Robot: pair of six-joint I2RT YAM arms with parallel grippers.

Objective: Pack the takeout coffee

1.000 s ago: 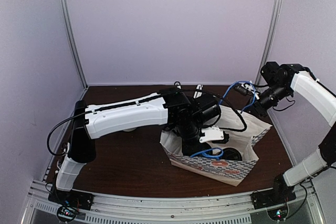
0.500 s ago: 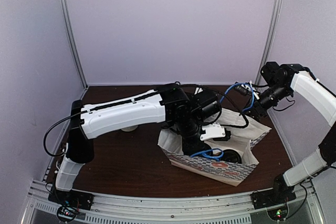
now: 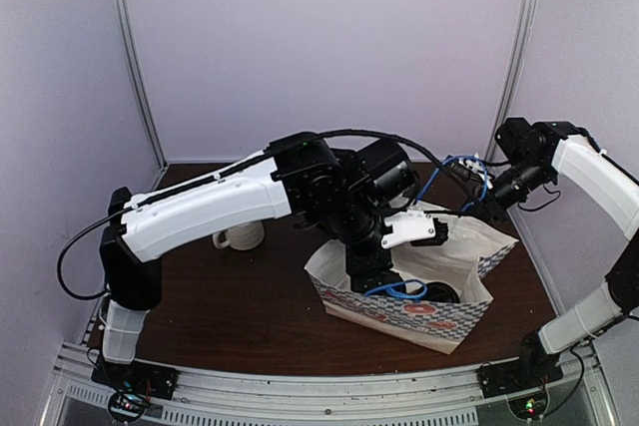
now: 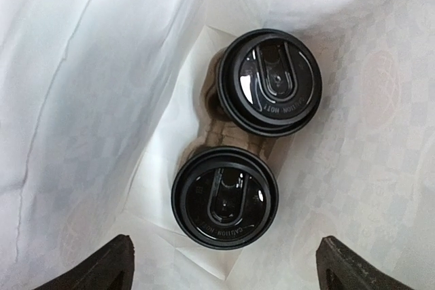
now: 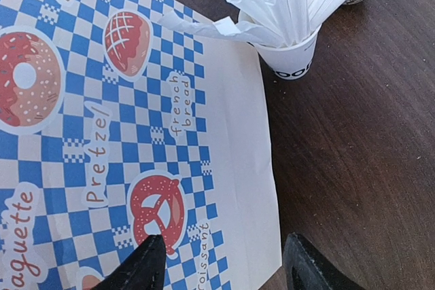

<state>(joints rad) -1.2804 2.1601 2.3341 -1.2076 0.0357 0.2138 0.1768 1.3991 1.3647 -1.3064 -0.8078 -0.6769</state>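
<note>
The takeout coffee is two black-lidded cups, one [image 4: 270,81] farther in and one [image 4: 224,197] nearer, standing side by side on the floor of the white paper bag [image 4: 102,66]. In the left wrist view my left gripper [image 4: 224,273] hangs open above the nearer cup, holding nothing. From above, my left gripper [image 3: 379,276] points down into the mouth of the bag [image 3: 399,311], where one black lid [image 3: 439,294] shows. My right gripper [image 3: 477,209] is at the bag's far right corner. In its own view it [image 5: 224,266] is open, its jaws either side of the edge of the checkered bag [image 5: 102,134].
A cream mug [image 3: 240,236] stands on the brown table left of the bag, under my left arm. A white cup of white stirrers [image 5: 292,52] stands just behind the bag. White walls close in the back and sides.
My left arm has risen, lifting its gripper higher above the bag and uncovering the mug behind it. The cups stay in the bag. The right arm has not moved.
</note>
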